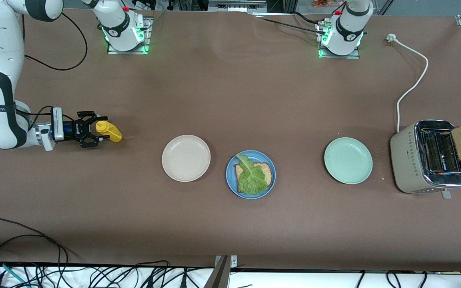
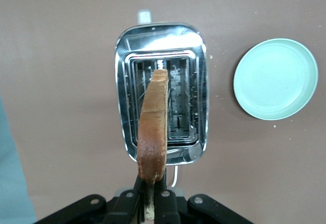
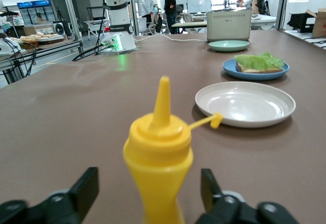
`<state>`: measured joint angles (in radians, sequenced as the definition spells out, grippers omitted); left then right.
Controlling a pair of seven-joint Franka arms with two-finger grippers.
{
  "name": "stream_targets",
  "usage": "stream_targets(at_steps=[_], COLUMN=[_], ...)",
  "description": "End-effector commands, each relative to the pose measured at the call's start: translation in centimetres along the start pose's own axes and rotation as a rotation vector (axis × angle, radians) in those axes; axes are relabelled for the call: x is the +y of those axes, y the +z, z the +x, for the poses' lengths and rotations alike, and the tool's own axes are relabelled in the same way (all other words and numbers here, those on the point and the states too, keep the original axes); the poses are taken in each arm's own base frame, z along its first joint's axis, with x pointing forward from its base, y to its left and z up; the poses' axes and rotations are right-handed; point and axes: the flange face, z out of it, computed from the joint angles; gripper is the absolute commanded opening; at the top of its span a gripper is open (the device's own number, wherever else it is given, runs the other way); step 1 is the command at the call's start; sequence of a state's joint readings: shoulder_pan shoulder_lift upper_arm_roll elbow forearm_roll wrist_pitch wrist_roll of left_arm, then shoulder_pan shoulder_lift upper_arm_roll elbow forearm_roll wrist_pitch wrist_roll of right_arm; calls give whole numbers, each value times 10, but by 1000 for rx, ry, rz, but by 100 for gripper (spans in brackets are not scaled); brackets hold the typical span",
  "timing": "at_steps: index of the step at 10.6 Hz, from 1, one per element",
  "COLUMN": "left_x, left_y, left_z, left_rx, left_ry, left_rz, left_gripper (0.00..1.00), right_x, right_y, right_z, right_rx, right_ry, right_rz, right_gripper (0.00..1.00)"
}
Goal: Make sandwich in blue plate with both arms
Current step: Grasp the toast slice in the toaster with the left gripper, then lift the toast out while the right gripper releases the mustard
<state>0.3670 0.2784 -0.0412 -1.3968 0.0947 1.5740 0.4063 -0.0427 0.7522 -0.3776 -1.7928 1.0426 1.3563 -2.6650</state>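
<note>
The blue plate [image 1: 250,174], matte and round, lies between a beige plate [image 1: 186,158] and a mint plate [image 1: 348,160], carrying speckled bread under ruffled lettuce [image 1: 250,176]. Over the chrome toaster [image 1: 428,157], the left gripper [image 2: 151,203] pinches a crusty bread slice [image 2: 155,127]. The right gripper [image 1: 94,131] stands spread around a yellow mustard bottle [image 1: 109,131]. The toaster's lettering is illegible.
</note>
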Motion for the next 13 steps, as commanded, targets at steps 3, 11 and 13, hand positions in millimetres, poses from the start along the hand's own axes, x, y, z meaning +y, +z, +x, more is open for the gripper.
stream_targets(at_steps=[3,11,13], left_x=[35,176,218], left_y=[-29,37,62], left_z=[-8,35,53], left_rx=[19,-58,-117], left_ry=[62,8,-69], left_rz=[15,-331,-474], left_gripper=[0,0,0], right_x=[-20,16,16], right_y=[-56,-152,-156], right_z=[-9,163,216], right_rx=[-62,-277,-329], right_ry=[91,487,612], right_rz=[-60,14,-2], right_gripper=[100,100,100])
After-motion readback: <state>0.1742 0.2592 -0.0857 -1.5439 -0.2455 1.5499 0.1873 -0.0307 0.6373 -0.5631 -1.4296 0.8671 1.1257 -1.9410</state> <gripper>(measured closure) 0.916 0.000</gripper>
